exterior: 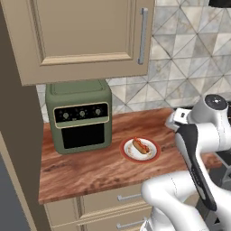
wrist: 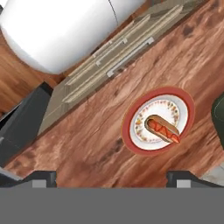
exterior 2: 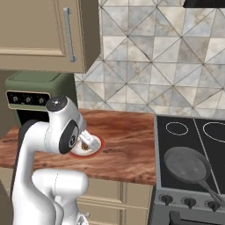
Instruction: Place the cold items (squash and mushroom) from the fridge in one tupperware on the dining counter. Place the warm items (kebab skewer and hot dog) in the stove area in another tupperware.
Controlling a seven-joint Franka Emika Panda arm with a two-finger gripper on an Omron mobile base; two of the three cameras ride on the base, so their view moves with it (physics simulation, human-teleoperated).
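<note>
Hot dog (wrist: 162, 129) on red-rimmed plate (wrist: 134, 141), wood counter (exterior: 90, 169), approx 4 o'clock of green oven (exterior: 79, 116); not picked up. Gripper (wrist: 111, 177) above, jaws wide, empty. No tupperware, skewer, squash or mushroom visible. Judgement: warm half barely begun; rest can't tell.

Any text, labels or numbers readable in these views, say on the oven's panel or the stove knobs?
None readable.
Toaster oven: dial panel has no legible marks.
Stove knobs: no markings can be made out.
Plate with the hot dog: rim speckles, no lettering.
</note>
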